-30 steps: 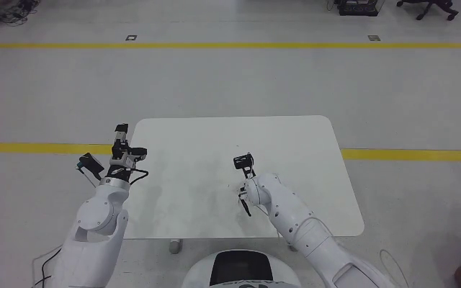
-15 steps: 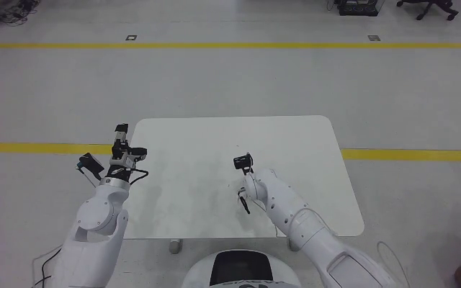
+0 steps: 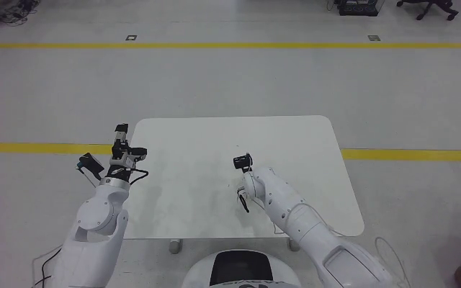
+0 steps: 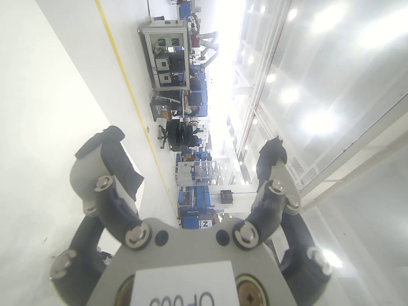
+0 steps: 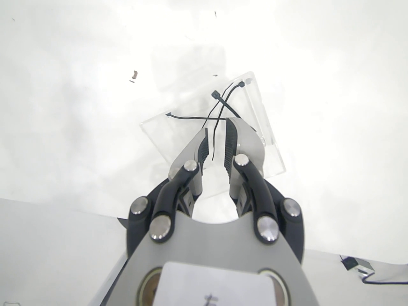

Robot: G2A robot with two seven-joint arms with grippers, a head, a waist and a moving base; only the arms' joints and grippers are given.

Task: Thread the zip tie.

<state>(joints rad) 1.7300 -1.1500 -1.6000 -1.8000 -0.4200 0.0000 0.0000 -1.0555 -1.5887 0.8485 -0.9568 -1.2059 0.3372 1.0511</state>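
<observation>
Our right gripper hangs nearly shut just over the clear tray, jaws straddling a tail of the crossed zip ties lying on it, likely lined up to pinch. Our left gripper, spread and empty, sits well apart from the tray.

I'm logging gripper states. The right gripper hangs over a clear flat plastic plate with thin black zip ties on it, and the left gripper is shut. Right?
Not quite: the left gripper is open, jaws wide apart, as the left wrist view shows. The right gripper does hang over the clear flat plastic plate bearing thin black zip ties.
</observation>
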